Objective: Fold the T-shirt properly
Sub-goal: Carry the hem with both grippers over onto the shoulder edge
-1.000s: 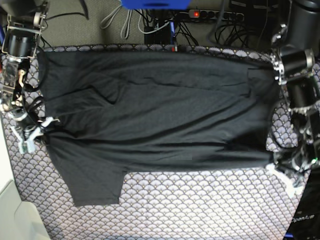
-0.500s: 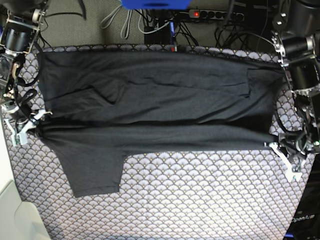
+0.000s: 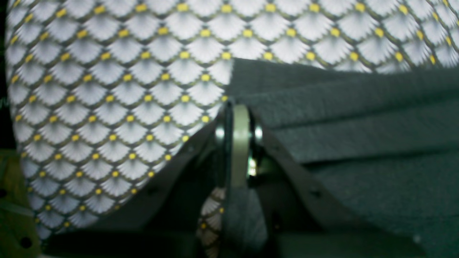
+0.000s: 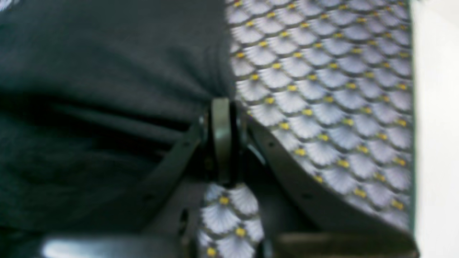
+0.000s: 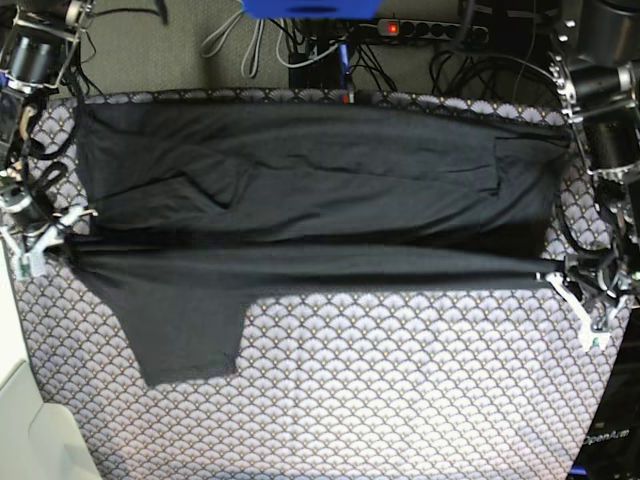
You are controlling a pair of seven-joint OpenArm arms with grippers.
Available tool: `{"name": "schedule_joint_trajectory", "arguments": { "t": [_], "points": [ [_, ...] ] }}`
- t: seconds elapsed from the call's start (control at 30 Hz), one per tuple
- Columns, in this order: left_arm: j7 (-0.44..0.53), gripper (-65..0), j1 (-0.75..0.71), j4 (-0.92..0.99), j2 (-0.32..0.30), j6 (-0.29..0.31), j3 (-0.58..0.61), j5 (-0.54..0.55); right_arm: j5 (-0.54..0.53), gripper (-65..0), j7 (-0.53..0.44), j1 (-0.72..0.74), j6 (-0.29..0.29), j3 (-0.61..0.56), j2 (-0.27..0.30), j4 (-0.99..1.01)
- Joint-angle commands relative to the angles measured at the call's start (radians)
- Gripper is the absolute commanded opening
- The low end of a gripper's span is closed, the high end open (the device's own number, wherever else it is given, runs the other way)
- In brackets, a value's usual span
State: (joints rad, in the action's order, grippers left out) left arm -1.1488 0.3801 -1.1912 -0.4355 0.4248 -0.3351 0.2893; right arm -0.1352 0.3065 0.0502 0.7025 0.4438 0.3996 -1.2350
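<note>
The dark charcoal T-shirt (image 5: pixel 320 185) lies spread across the scallop-print tablecloth (image 5: pixel 400 400). Its near edge is lifted and stretched taut in a straight line between my two grippers. My left gripper (image 5: pixel 562 276) at the right side is shut on the shirt's edge, and the left wrist view shows its tips (image 3: pixel 238 107) pinching the fabric (image 3: pixel 358 143). My right gripper (image 5: pixel 55 240) at the left side is shut on the other end, with its tips (image 4: pixel 222 104) on the fabric (image 4: pixel 107 71). One sleeve (image 5: pixel 190 335) lies flat toward the front. The striped mark is hidden.
A power strip (image 5: pixel 420 28), cables and a blue object (image 5: pixel 310 8) lie behind the table's back edge. A white surface (image 5: pixel 20 420) borders the table at the front left. Bare tablecloth fills the front half.
Both grippers have moved toward the back of the table with the shirt's near edge. The fold line has risen and more tablecloth shows in front.
</note>
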Motion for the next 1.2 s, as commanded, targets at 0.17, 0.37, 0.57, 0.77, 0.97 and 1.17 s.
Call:
{"name": "schedule_joint_trajectory", "arguments": {
  "t": [0.17,0.37,0.57,0.77,0.97,1.17],
  "points": [
    [0.006,-64.5,0.027,-0.014,-0.033,0.047,-0.006,0.003,-0.011,-65.0,-0.022,0.015,-0.004,0.013,0.028,-0.015],
    [0.006,-64.6,0.006,-0.014,-0.033,0.113,-0.006,-0.003,-0.011,-65.0,-0.026,-0.028,-0.004,0.013,0.028,-0.022],
    [0.006,-64.6,-0.005,-0.014,-0.053,0.115,-0.006,0.003,-0.011,-65.0,-0.025,-0.029,-0.004,0.013,0.040,-0.024],
    [0.005,-64.6,-0.008,-0.014,-0.059,0.116,-0.081,0.003,-0.011,-65.0,-0.020,-0.045,-0.004,0.020,0.049,-0.024],
    [0.005,-64.6,-0.056,-0.016,-0.056,0.116,-0.085,0.004,-0.011,-65.0,-0.022,-0.088,-0.004,0.039,0.048,-0.024],
    [0.005,-64.6,-0.128,-0.016,-0.053,0.116,-0.089,0.004,-0.011,-65.0,-0.023,-0.122,-0.004,0.040,0.048,-0.024]
  ]
}}
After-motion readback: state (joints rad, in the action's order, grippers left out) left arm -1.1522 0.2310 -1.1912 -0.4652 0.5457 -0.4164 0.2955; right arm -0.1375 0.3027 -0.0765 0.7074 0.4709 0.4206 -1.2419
